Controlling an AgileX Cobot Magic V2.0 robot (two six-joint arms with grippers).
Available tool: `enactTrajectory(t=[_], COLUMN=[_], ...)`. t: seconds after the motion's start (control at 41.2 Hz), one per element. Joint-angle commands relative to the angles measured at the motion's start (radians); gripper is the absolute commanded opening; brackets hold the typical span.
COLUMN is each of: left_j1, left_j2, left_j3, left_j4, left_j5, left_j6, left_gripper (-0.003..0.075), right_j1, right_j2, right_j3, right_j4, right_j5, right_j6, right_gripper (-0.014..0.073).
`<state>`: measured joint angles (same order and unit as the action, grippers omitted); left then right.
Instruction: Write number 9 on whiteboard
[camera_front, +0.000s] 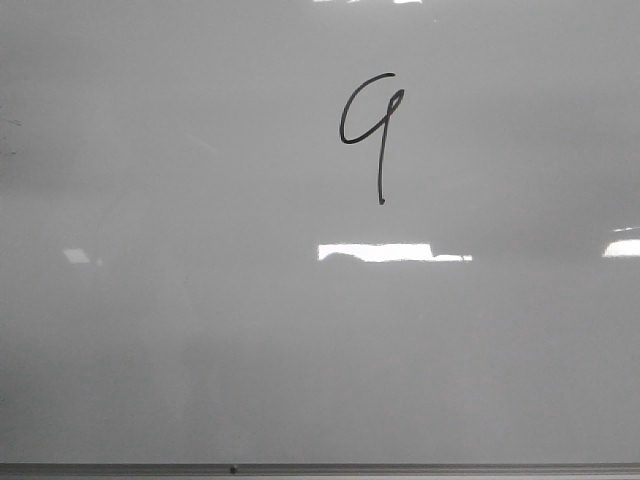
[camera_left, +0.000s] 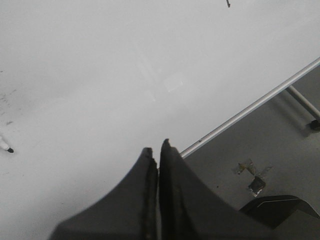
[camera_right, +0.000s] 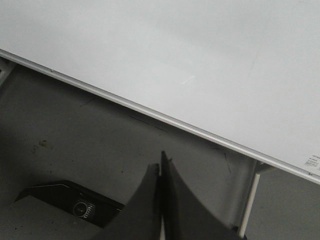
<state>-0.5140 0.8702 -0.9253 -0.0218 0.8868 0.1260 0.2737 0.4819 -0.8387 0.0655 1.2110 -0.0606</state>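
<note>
High on the whiteboard (camera_front: 150, 330), right of center, you see the number 9 (camera_front: 372, 130) finished, fresh ink likely smearing if touched so nothing to grip there, while left gripper (camera_left: 156, 150) and right gripper (camera_right: 161, 167) sit clenched empty near its lower frame.

The whiteboard (camera_front: 200, 350) is smooth and glossy, throwing bright glare. Its frame (camera_right: 150, 114) looks like brushed metal. The 9 (camera_front: 372, 130) is matt black ink. Both grippers' fingers (camera_left: 175, 200) (camera_right: 175, 210) look matt black plastic.
</note>
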Motion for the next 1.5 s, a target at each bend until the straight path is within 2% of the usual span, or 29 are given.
enactTrajectory(t=[0.0, 0.485, 0.583, 0.704, 0.85, 0.971, 1.141, 1.335, 1.481], left_j1=[-0.007, -0.004, 0.057, 0.184, 0.349, 0.445, 0.513, 0.525, 0.525], left_j2=[-0.007, -0.016, -0.064, -0.177, -0.345, -0.479, -0.678, -0.83, -0.876], left_j3=[-0.032, -0.027, -0.009, 0.063, 0.145, 0.236, 0.438, 0.694, 0.827], left_j4=[-0.01, -0.006, 0.0, 0.003, 0.003, 0.004, -0.007, -0.041, -0.053], left_j5=[-0.058, -0.069, -0.111, -0.194, -0.202, -0.232, -0.395, -0.622, -0.791], left_j6=[-0.001, -0.001, 0.017, 0.019, 0.019, 0.019, 0.019, 0.019, 0.019], left_gripper=[-0.0019, -0.0019, -0.0019, -0.0019, -0.0019, -0.0019, -0.0019, -0.0019, -0.0019], right_j1=[-0.006, -0.006, -0.006, -0.004, -0.004, -0.004, -0.004, -0.004, -0.004], right_j2=[0.007, 0.007, 0.007, 0.007, 0.007, 0.007, 0.007, 0.007, 0.007], right_j3=[-0.021, -0.021, -0.021, -0.021, -0.021, -0.021, -0.021, -0.021, -0.021], right_j4=[-0.005, -0.005, -0.005, -0.005, -0.005, -0.005, -0.005, -0.005, -0.005], right_j5=[-0.051, -0.052, -0.052, -0.052, -0.052, -0.052, -0.052, -0.052, -0.052], right_j6=[0.003, 0.003, 0.003, 0.003, 0.003, 0.003, 0.003, 0.003, 0.003], right_gripper=[-0.0069, -0.0069, -0.0069, -0.0069, -0.0069, -0.0069, -0.0069, -0.0069, -0.0069])
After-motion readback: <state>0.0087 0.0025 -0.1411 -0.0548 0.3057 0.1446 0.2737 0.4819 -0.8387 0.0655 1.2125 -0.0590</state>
